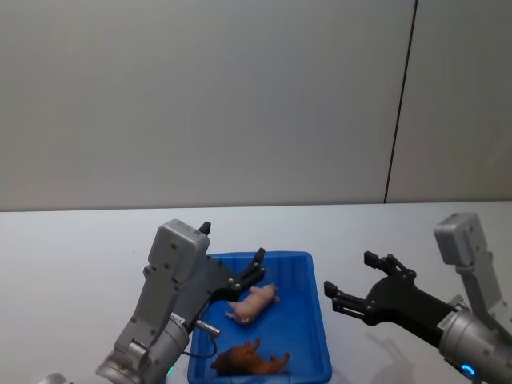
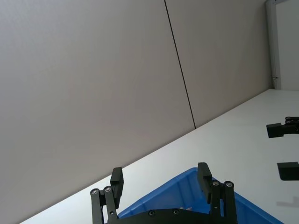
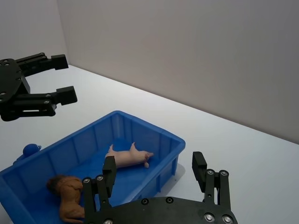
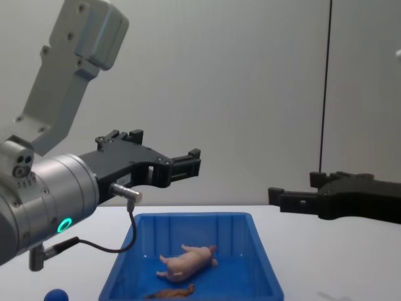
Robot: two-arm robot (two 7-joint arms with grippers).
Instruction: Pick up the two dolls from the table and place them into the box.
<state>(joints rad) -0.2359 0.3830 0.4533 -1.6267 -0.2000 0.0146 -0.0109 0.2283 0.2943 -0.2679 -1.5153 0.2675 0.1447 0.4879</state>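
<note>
Head: pig (image 1: 254, 304) and brown animal (image 1: 250, 362) lay inside the blue box (image 1: 318, 320); my left gripper (image 1: 233, 241) hung released over its rim, my right gripper (image 1: 350, 273) gaped empty beside it.
Left wrist: my fingers (image 2: 117, 179) stood apart.
Right wrist: pig lay on its side.
Chest: blue ball (image 4: 56, 295) sat left of the box.

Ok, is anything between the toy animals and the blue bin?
Nothing visible: the pale pink plastic pig and reddish-brown toy animal already lie in the bright blue plastic bin. Left claw open above it, right claw beside.

Pig (image 1: 254, 304) behind the other doll (image 1: 250, 362), both in the box (image 1: 321, 320)
</note>
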